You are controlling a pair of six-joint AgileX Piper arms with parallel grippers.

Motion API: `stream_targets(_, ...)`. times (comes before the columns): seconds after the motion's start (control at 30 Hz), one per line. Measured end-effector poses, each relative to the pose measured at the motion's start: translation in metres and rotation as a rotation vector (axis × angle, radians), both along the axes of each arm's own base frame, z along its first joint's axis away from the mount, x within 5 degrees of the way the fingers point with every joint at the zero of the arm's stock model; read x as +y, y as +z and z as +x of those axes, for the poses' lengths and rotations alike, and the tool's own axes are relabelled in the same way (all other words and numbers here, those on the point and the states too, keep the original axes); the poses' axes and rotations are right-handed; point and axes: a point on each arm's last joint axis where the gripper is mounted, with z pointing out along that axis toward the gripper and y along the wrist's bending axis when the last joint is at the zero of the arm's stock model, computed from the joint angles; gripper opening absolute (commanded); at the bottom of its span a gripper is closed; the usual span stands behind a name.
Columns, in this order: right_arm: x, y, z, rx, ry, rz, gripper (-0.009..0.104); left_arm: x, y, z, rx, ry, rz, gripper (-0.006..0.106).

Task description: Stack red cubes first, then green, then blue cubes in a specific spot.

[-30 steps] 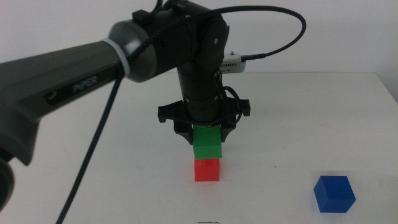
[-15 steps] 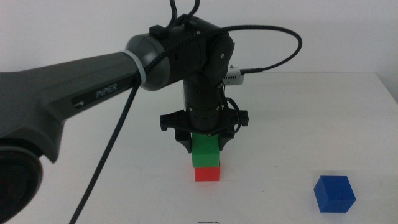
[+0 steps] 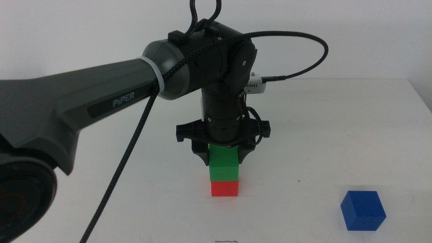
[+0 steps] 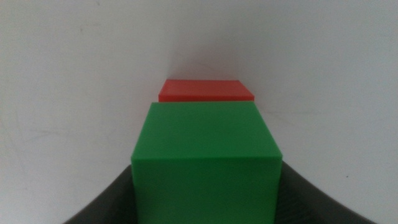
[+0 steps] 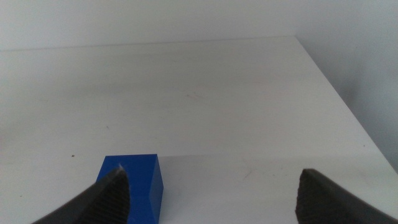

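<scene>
In the middle view the left gripper point(image 3: 224, 154) points straight down at the table's middle, shut on the green cube point(image 3: 224, 165). The green cube's underside meets the top of the red cube point(image 3: 225, 188), which stands on the white table. In the left wrist view the green cube point(image 4: 205, 158) sits between the jaws and the red cube point(image 4: 206, 91) shows just beyond it. The blue cube point(image 3: 362, 210) lies alone at the front right. The right gripper point(image 5: 214, 199) is open and empty, with the blue cube point(image 5: 134, 186) by one jaw. It is out of the middle view.
The left arm point(image 3: 101, 101) and its cable point(image 3: 297, 61) reach across from the left, over the table's middle. The table's right edge point(image 3: 422, 101) lies beyond the blue cube.
The left gripper has lowered the green cube from a small gap above the red cube down onto it. The blue cube has not moved.
</scene>
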Motion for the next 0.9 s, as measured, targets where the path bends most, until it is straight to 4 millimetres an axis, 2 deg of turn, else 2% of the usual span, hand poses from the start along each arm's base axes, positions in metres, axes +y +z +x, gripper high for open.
stream_targets(0.3,0.0,0.0,0.0,0.0,0.0,0.0,0.08,-0.0006,-0.0016,0.0023,-0.012,-0.004,0.005,0.004)
stream_targets(0.33,0.0,0.0,0.0,0.0,0.0,0.0,0.08,-0.0009,-0.0021,0.0026,-0.014,-0.004,0.004,0.014)
stream_targets(0.5,0.0,0.0,0.0,0.0,0.0,0.0,0.08,-0.0009,-0.0021,0.0027,-0.015,-0.011,0.005,0.031)
stream_targets(0.53,0.0,0.0,0.0,0.0,0.0,0.0,0.08,-0.001,-0.0021,0.0027,-0.015,-0.016,0.005,0.039)
stream_targets(0.67,0.0,0.0,0.0,0.0,0.0,0.0,0.08,-0.001,-0.0021,0.0027,-0.016,-0.026,0.006,0.053)
stream_targets(0.9,0.0,0.0,0.0,0.0,0.0,0.0,0.08,-0.0018,-0.0038,0.0036,-0.021,-0.06,0.008,0.088)
